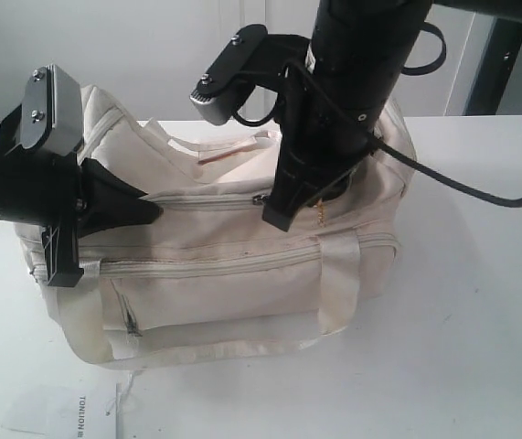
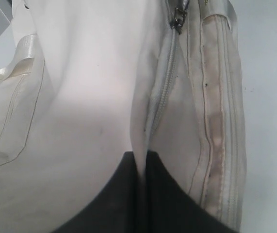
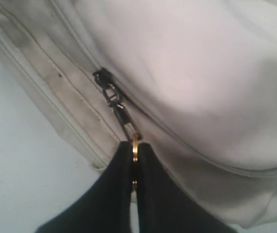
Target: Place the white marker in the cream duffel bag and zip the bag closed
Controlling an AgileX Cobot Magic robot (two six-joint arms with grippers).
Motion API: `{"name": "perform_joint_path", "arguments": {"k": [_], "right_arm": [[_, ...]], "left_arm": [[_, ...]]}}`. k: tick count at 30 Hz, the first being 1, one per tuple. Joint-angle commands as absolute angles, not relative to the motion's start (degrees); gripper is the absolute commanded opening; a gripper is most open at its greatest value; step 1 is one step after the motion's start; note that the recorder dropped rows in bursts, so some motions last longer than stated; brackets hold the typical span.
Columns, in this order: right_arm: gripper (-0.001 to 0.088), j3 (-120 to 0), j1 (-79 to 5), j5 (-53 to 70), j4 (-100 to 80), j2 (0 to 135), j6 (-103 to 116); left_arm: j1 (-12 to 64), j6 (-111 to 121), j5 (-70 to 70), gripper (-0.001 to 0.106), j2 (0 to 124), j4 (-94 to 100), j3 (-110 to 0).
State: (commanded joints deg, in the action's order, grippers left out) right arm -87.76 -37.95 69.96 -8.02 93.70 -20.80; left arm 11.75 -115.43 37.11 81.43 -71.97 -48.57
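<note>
The cream duffel bag point(image 1: 224, 274) lies on the white table, its top zip running left to right. My left gripper point(image 1: 155, 212) is shut on a fold of the bag's fabric point(image 2: 139, 145) at the zip's left end. My right gripper point(image 1: 277, 219) is shut on the small gold charm point(image 3: 135, 144) hanging from the zip slider point(image 3: 108, 87). The slider point(image 1: 259, 198) sits about midway along the top zip, and the zip between it and the left gripper looks closed. The white marker is out of view.
A webbing handle point(image 1: 341, 283) hangs over the bag's front. The front pocket zip point(image 1: 215, 261) is closed. A white paper with dark print point(image 1: 69, 416) lies on the table near the front left. A black cable point(image 1: 462, 187) trails right of the bag.
</note>
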Motion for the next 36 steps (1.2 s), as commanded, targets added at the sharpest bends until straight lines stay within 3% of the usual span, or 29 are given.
{"name": "perform_joint_path", "arguments": {"k": [36], "right_arm": [[0.0000, -87.76, -31.92, 69.96, -9.71, 92.12, -21.41]], "left_arm": [[11.75, -115.19, 37.48, 0.000, 81.43, -71.97, -48.57]]}}
